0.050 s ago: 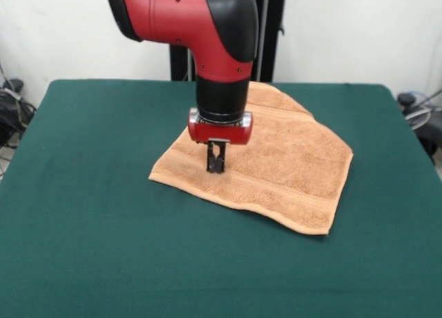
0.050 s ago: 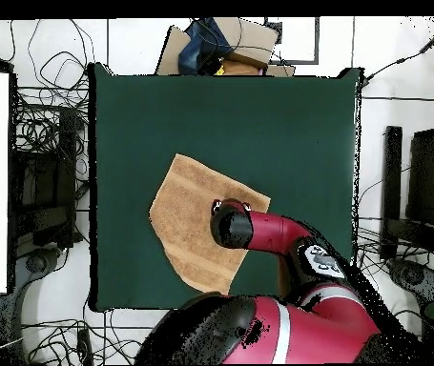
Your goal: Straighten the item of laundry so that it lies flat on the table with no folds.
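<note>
The item of laundry (image 1: 290, 159) is a light orange-tan towel lying spread on the green table (image 1: 90, 214), turned at an angle, with a woven band along its near edge. Its front edge ripples slightly and its far right side runs in a slanted line. My gripper (image 1: 215, 167) points straight down over the towel's left part. Its dark fingers are close together and the tips touch the cloth. No cloth rises between them. In the overhead view the towel (image 2: 187, 224) lies left of centre on the table (image 2: 258, 114), and the arm's wrist (image 2: 228, 225) hides the gripper and part of the towel.
Green table surface surrounds the towel on all sides. Cables and equipment (image 2: 44, 172) lie on the floor beside the table, and a cardboard box (image 2: 225, 48) sits beyond its far edge in the overhead view.
</note>
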Motion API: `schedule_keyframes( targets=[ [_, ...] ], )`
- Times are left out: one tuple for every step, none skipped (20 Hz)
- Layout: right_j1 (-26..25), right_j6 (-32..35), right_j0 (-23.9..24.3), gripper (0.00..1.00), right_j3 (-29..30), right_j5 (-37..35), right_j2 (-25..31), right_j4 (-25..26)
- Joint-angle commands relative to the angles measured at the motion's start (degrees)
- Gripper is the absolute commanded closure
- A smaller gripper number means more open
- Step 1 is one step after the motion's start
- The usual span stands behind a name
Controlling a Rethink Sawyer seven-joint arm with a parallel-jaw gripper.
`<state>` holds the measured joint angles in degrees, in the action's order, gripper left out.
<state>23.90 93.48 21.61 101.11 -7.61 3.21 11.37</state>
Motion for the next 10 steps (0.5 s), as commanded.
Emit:
schedule_keyframes(
  targets=[
    [-2.16,-0.16,1.93,1.00,-7.55,-3.32,2.54,3.96],
    [-2.37,-0.53,2.30,1.00,-7.99,-3.63,2.94,4.21],
    [-2.23,-1.01,3.17,1.00,-7.74,-3.61,3.37,4.83],
    [-2.31,-1.39,3.49,1.00,-8.18,-3.91,3.62,5.16],
    [-1.96,-1.85,4.63,1.00,-7.60,-3.88,4.04,5.84],
    [-1.98,-2.26,5.08,1.00,-7.88,-4.36,4.41,6.14],
    [-2.06,-3.17,6.44,1.00,-8.32,-4.82,5.00,6.71],
    [-2.10,-3.52,6.93,1.00,-8.63,-5.31,5.39,6.94],
    [-2.33,-3.79,7.59,1.00,-8.69,-5.10,5.60,7.55],
    [-2.50,-4.10,8.02,1.00,-9.17,-5.34,5.97,7.92]
  ],
)
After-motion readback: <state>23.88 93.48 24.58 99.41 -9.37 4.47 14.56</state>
